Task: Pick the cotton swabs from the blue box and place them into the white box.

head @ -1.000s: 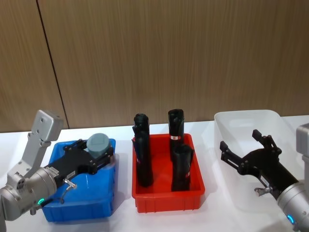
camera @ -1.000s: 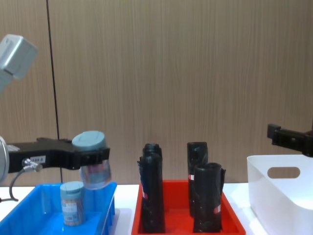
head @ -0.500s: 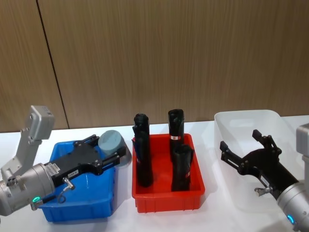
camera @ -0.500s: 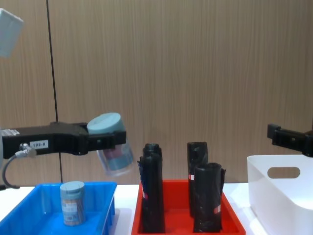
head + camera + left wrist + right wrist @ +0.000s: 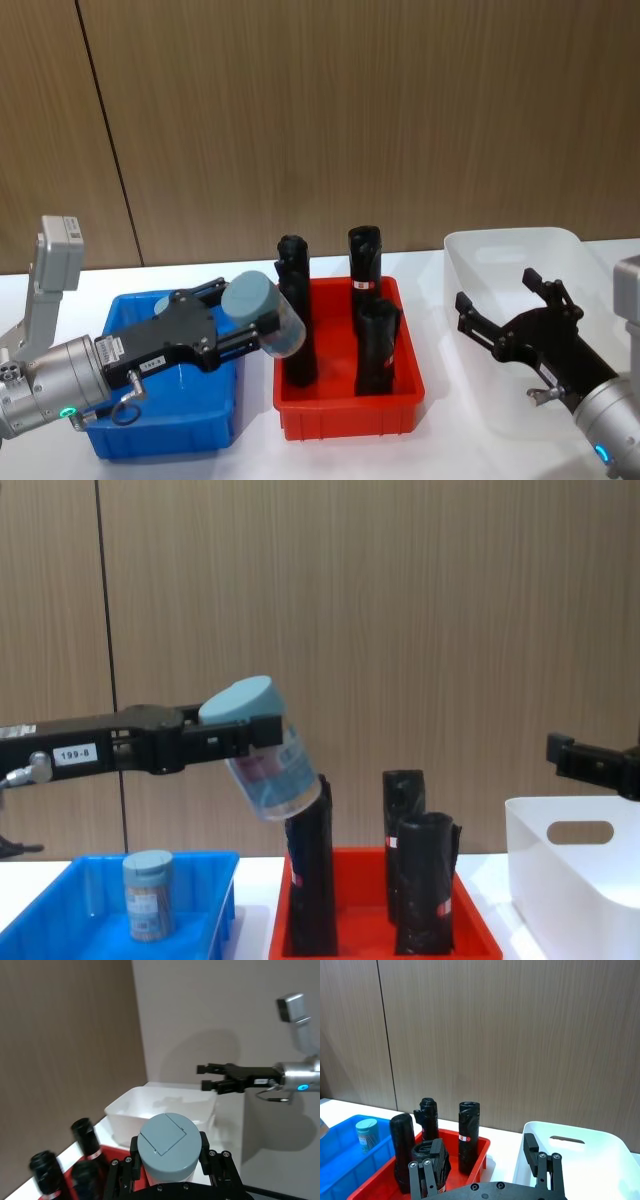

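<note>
My left gripper [image 5: 248,322] is shut on a cotton swabs jar [image 5: 264,313] with a blue-grey lid. It holds the jar [image 5: 268,763] tilted in the air, over the gap between the blue box [image 5: 165,432] and the red tray. The left wrist view shows the lid [image 5: 168,1142] between the fingers. A second cotton swabs jar [image 5: 147,894] stands upright in the blue box [image 5: 70,905]. The white box [image 5: 503,246] sits at the far right. My right gripper [image 5: 497,291] hovers open in front of it with nothing between its fingers.
A red tray [image 5: 345,415] in the middle holds four upright black rolls [image 5: 377,345], the tallest reaching about the height of the held jar. A wooden wall stands close behind the white table [image 5: 450,450].
My left gripper has carried the jar up and to the right, from above the blue box toward the red tray. The jar now tilts more. The right arm has not moved.
</note>
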`<state>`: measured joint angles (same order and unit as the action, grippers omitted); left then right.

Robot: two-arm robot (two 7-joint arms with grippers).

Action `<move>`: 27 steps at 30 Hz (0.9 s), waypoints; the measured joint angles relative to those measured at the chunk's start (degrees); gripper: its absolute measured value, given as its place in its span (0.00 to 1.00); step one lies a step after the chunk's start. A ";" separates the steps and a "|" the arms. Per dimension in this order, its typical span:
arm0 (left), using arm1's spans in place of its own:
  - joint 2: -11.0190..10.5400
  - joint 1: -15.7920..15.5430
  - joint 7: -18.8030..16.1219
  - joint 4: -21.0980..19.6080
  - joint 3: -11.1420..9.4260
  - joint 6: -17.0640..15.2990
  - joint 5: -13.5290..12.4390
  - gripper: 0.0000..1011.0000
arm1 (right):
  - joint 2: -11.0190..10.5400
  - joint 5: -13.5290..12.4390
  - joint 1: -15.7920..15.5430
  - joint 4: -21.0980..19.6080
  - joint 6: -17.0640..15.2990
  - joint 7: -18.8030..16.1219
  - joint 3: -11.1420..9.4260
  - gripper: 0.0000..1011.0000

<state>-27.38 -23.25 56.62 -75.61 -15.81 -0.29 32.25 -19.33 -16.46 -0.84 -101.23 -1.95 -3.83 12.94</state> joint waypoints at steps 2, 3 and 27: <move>0.25 -0.52 2.28 0.87 -0.19 0.41 0.66 0.65 | 0.00 0.00 0.00 0.00 0.00 0.00 0.00 0.99; 0.34 -0.71 3.18 1.19 -0.27 0.58 0.90 0.65 | 0.00 0.00 0.00 0.00 0.00 0.00 0.00 0.99; 1.88 -3.44 11.52 6.69 -2.19 2.01 2.61 0.65 | 0.01 0.00 -0.03 0.00 0.17 -0.20 0.00 0.99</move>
<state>-25.50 -26.69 68.14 -68.92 -18.00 1.72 34.86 -19.33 -16.46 -0.87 -101.23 -1.78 -4.02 12.94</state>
